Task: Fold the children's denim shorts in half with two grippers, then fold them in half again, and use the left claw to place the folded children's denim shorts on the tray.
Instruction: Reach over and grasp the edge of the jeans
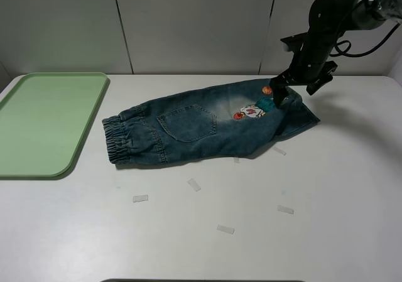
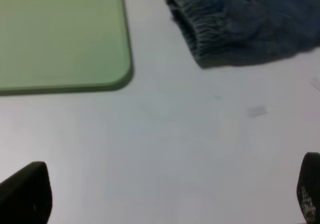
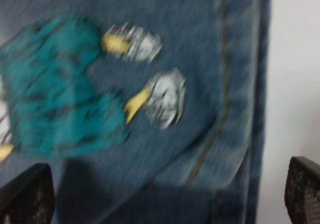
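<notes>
The children's denim shorts [image 1: 201,128] lie flat on the white table, with the elastic waistband [image 1: 122,141] to the left and the cartoon patch [image 1: 254,109] facing up near the right end. My right gripper [image 1: 277,93] is open and hovers close over the leg end beside the patch. In the right wrist view the right gripper [image 3: 165,194] has its jaws wide apart over the denim [image 3: 200,59] and the patch [image 3: 60,89]. My left gripper [image 2: 167,199] is open and empty over bare table, short of the waistband [image 2: 200,29]. The tray [image 1: 44,122] lies empty at the far left.
Several small strips of clear tape [image 1: 194,184] lie on the table in front of the shorts. The tray's corner [image 2: 117,74] shows in the left wrist view. A grey panelled wall stands behind the table.
</notes>
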{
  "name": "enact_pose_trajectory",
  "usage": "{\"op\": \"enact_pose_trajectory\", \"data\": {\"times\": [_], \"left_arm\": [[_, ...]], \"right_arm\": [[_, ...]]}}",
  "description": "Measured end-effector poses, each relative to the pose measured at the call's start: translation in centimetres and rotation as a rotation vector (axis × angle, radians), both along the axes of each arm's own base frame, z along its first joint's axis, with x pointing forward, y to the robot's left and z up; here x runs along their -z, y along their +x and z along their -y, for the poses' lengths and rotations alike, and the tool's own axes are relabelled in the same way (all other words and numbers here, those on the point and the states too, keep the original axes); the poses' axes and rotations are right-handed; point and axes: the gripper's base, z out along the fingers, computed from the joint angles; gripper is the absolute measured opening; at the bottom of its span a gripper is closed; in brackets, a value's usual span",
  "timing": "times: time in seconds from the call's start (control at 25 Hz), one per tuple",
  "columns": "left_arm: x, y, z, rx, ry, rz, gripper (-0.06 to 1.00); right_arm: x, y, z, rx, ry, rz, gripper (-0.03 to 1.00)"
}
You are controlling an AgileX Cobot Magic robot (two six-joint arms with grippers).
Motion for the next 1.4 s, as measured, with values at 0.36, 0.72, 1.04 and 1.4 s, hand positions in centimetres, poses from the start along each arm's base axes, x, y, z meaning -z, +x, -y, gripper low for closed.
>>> {"op": "enact_pose_trajectory", "data": {"times": [0.36,0.72,1.04,1.4], "left_arm": [[0.0,0.0,-0.1,-0.086,0.0,0.0,0.98],[0.0,0.0,-0.1,-0.086,0.0,0.0,0.98],[0.0,0.0,-0.1,-0.086,0.0,0.0,0.98],[0.0,0.0,-0.1,-0.086,0.0,0.0,0.98]], "right_arm": [[3.0,1.4,-0.2,-0.01,-0.019,-0.039,0.7],[4.1,1.6,-0.2,-0.029,-0.015,-0.069,0.7],[4.4,1.4,-0.7,-0.035,0.041,-0.102,0.43],[4.5,1.1,-1.4,-0.038,0.065,-0.123,0.0]]}}
